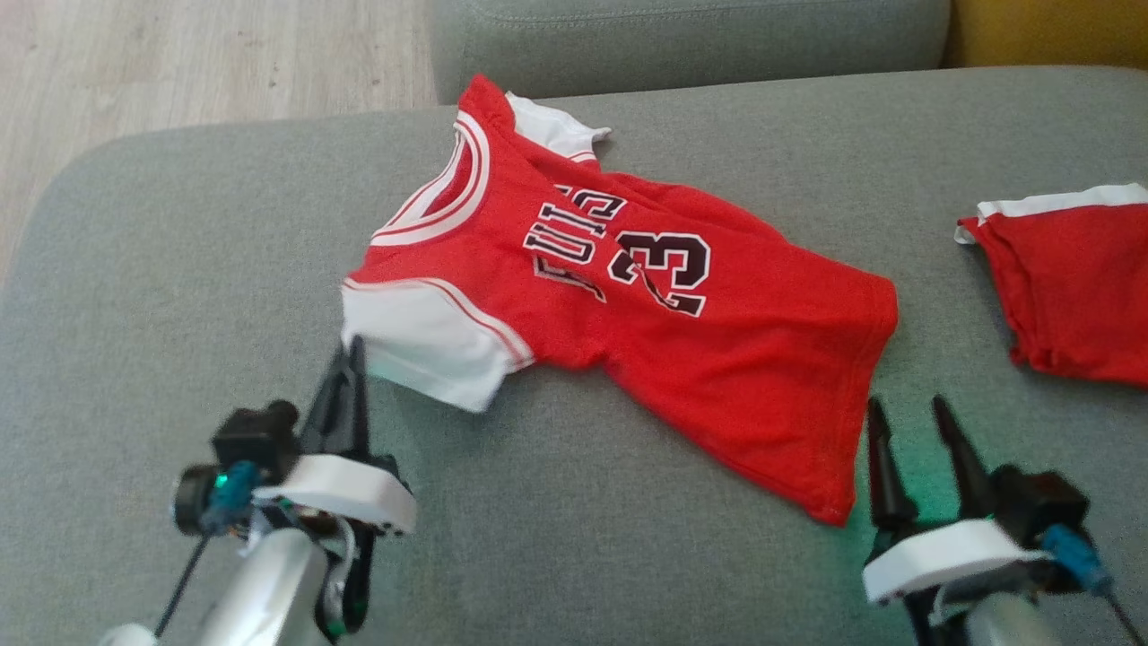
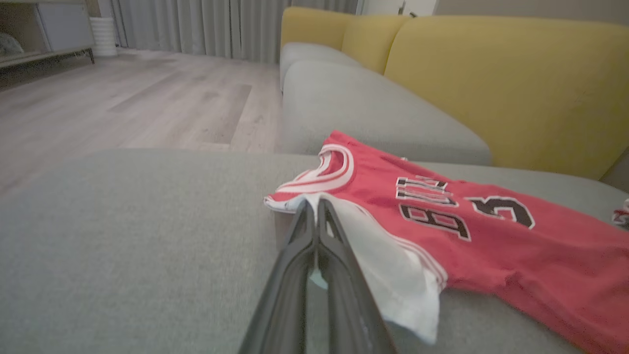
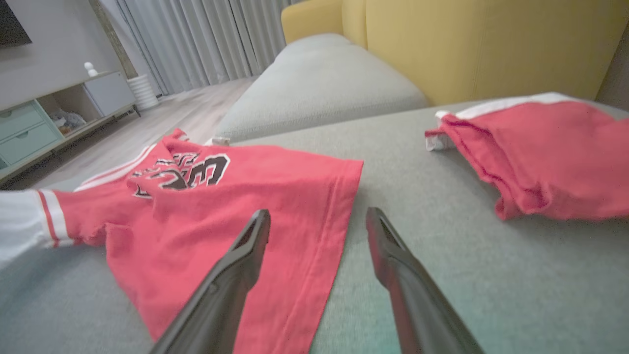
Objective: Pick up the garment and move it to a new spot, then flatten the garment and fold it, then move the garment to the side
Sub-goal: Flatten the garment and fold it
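Currently | garment: rumpled, centre frame, on sofa seat | left gripper: clamped on its white sleeve, lower left, likely to lift it | right gripper: fingers apart beside hem, lower right, unengaged

The second red garment runs off the head view's right edge. Creases swallow part of the lettering on the jersey. On the left tool, pressed-together fingers hide the bit of white sleeve pinched between them. What looks like clutter on the shelf is too small to tell.
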Tool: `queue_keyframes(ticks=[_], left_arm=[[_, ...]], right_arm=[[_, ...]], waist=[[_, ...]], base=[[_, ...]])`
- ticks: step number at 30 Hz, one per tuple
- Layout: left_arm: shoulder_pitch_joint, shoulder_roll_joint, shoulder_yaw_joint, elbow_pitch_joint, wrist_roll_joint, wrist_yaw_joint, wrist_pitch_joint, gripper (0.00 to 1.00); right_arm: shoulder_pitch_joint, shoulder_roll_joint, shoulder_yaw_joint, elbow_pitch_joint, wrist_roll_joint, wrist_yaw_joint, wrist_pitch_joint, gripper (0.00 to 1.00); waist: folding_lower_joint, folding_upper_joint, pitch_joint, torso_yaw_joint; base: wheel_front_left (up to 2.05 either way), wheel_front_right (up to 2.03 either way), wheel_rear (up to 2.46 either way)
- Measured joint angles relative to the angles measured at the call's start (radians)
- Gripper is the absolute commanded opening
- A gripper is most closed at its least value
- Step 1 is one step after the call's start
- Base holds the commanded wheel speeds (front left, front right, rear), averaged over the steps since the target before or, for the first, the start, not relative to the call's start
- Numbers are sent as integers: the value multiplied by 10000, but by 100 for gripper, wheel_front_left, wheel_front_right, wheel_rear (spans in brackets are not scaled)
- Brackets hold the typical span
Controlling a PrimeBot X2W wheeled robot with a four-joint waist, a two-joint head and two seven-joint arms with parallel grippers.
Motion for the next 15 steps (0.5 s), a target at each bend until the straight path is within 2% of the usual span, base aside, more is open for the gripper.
queue_keyframes(ticks=[5,15], left_arm=[[-19,173,387,-625,0,167,-504,0],[-12,276,512,-848,-104,251,-533,0]], right_arm=[[274,10,573,479,81,0,602,100],[546,-8,1354,876,518,0,1848,100]], waist=[[0,0,-77,-91],[0,0,-41,-267]], base=[[0,0,0],[0,0,0]])
